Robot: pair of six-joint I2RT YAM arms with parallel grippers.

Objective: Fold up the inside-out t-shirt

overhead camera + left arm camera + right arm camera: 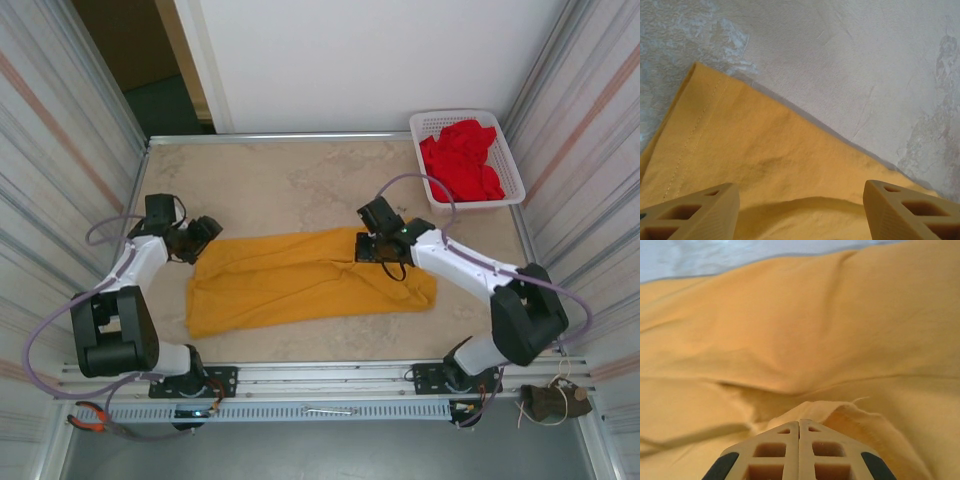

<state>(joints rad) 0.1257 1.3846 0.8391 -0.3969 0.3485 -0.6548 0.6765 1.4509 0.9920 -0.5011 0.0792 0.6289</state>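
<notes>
- Top external: the mustard-yellow cloth t-shirt (300,285) lay as a long band across the beige stone-pattern table (300,180), well apart from the white plastic mesh basket (514,165) of red garments (462,160). The left gripper (205,232) stood at its far-left corner, and the right gripper (368,245) stood over its right part.
- Left wrist: the left gripper (800,192) was spread wide over the stitched hem corner (695,100), holding nothing. Recommended: descend squarely and pinch every layer at the corner.
- Right wrist: the right gripper (799,422) was pressed closed, apparently pinching a raised fold of the t-shirt. Recommended: lift both sides level to prevent a skewed fold.
</notes>
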